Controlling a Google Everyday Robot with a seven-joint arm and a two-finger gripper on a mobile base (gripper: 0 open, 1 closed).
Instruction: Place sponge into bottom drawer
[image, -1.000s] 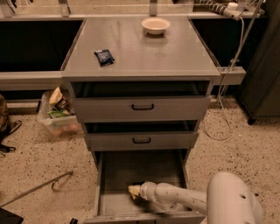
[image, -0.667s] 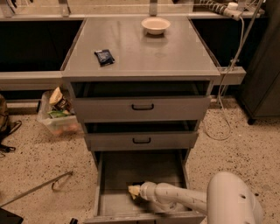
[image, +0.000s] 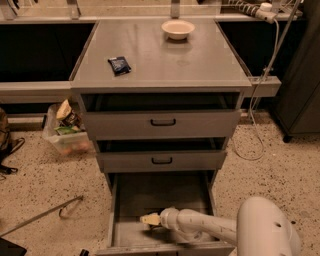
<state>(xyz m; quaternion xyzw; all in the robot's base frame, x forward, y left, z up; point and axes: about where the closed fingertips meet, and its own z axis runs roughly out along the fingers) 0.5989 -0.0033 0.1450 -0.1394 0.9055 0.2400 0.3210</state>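
Nothing shifted, sponge (image: 149, 219) at tool (image: 158, 219) tip, over bottom drawer (image: 150, 192)

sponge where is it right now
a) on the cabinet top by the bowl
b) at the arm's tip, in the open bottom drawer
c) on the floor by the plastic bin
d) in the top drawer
b: the sponge is at the gripper, within the open bottom drawer; the cabinet top holds only a dark packet and a bowl.

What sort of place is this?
Likely a lab or workshop: grey metal drawer cabinet, trailing power strip, speckled floor. The gripper is in the bottom drawer, at the sponge.
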